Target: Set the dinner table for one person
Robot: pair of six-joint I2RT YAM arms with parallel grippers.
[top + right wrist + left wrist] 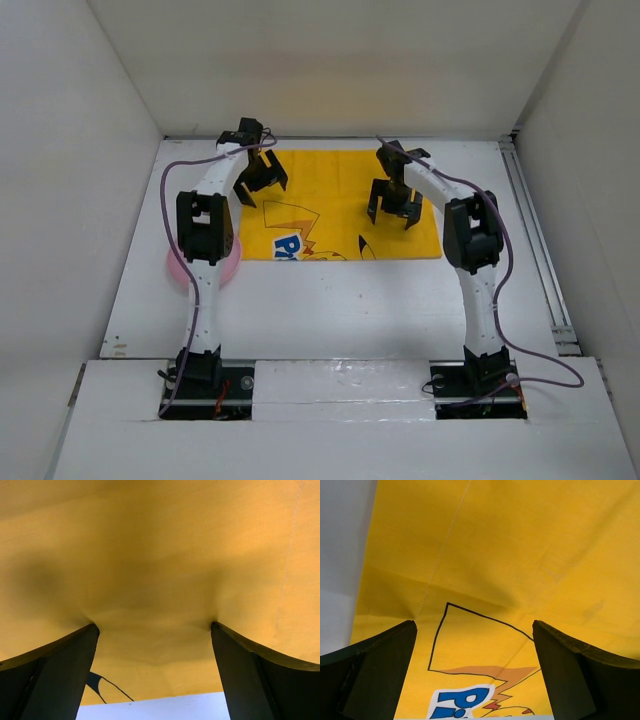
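My left tool (264,188) and right tool (391,215) are both spread wide with nothing in them, tips down on the yellow mat (340,190), which lies toward the far side of the white bench (330,300). The right tips dimple the cloth. To smooth it well I'd press lightly and draw outward evenly, then fetch the pink plate (172,268) half hidden under my left arm

Pink plate (173,268) mostly behind left arm (203,300)
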